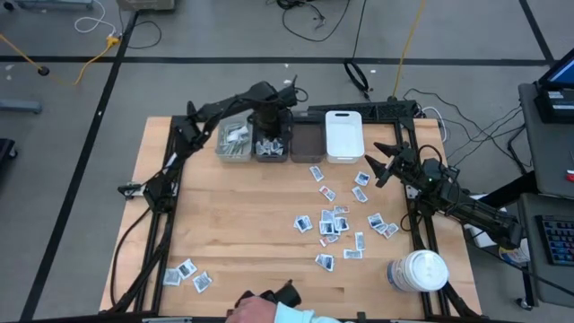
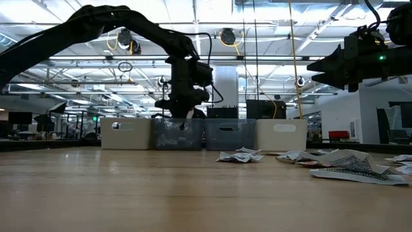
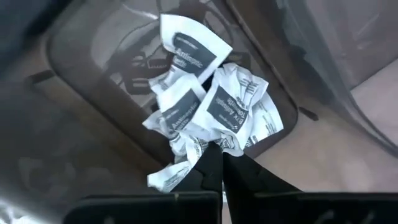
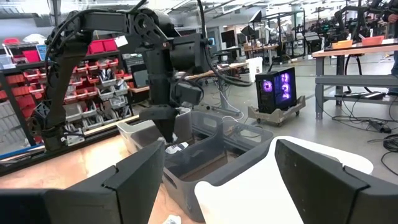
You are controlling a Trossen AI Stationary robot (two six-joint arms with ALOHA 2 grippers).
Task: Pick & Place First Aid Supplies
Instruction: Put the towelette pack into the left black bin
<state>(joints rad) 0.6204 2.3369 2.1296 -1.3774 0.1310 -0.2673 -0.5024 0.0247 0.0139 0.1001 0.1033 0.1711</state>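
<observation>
Small white sachets with dark print [image 1: 334,222] lie scattered on the wooden table's middle and right; a few more [image 1: 188,273] lie near the left front corner. My left gripper [image 1: 269,126] hangs over the dark grey bin [image 1: 272,146] at the far edge, fingers shut and pointing down. That bin holds a heap of sachets [image 3: 211,99]. My right gripper [image 1: 381,163] is open and raised above the table's right side, touching nothing. The right wrist view shows the left gripper [image 4: 168,134] over the bins. My left gripper [image 3: 222,163] pinches a crumpled sachet [image 3: 181,169] between its two fingertips, coming from above and pointing down. The sachet hangs just below the fingertips [image 2: 187,115], about level with the grey bin's rim and over the sachets lying inside.
Four bins stand in a row at the far edge: one with pale strips [image 1: 235,141], the grey one, a dark one [image 1: 307,142] and a white one [image 1: 343,135]. A large white lidded jar [image 1: 420,272] stands near the right front corner. A person's hand [image 1: 260,309] shows at the near edge.
</observation>
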